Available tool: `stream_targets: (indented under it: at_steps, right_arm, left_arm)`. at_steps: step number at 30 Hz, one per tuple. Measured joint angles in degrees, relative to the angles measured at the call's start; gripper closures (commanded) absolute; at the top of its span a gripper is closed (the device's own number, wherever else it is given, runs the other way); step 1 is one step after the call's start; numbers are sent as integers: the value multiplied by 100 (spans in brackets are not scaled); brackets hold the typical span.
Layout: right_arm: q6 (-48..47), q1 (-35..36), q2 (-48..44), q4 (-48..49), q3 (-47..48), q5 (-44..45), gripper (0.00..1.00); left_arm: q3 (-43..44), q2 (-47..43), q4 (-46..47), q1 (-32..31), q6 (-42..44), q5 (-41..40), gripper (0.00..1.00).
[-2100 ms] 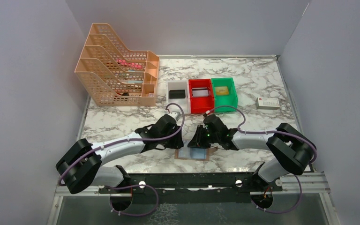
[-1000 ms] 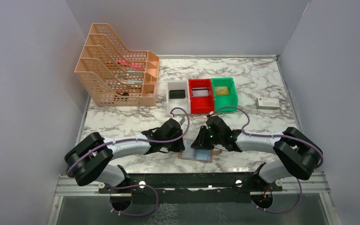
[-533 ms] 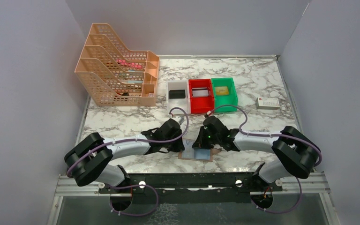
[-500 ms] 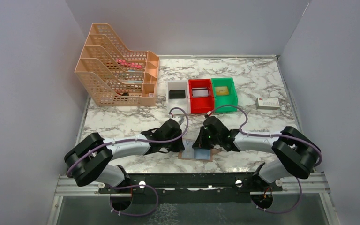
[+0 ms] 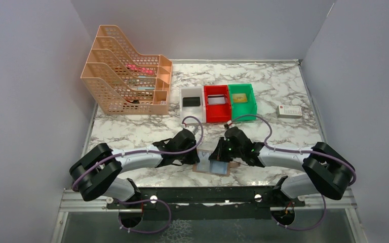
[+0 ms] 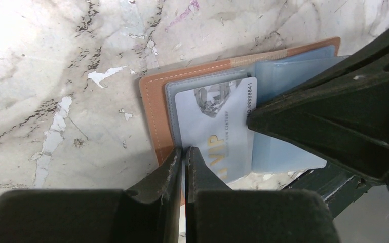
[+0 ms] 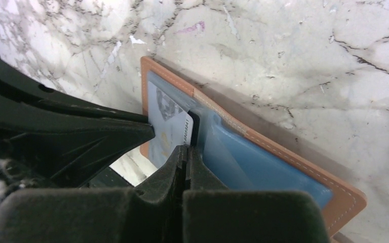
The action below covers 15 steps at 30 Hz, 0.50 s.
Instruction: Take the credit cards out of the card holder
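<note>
The tan card holder (image 5: 212,168) lies spread open near the table's front edge, pale blue panels up (image 6: 152,111) (image 7: 263,174). A pale card (image 6: 218,126) with gold "VIP" lettering sticks partly out of its left pocket toward the middle; it also shows in the right wrist view (image 7: 167,126). My left gripper (image 5: 197,158) (image 6: 184,150) is shut on the holder's left edge. My right gripper (image 5: 216,157) (image 7: 185,150) is shut on the card's inner edge. Any other cards in the holder are hidden.
An orange file rack (image 5: 126,83) stands at the back left. A white bin (image 5: 192,91) holding a black card (image 5: 191,101), a red bin (image 5: 217,115) and a green bin (image 5: 243,109) sit behind the grippers. A small white box (image 5: 289,111) lies at the right.
My right arm has shifted a little to the right with its gripper shut. The left arm moved in to the holder's left edge two seconds ago and has held still since.
</note>
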Motion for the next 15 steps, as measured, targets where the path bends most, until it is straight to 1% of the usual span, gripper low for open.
stream_targets:
  at_steps: [15]
  right_arm:
    - [0, -52, -693, -380, -46, -216, 98]
  left_arm:
    - [39, -7, -31, -63, -96, -173, 100]
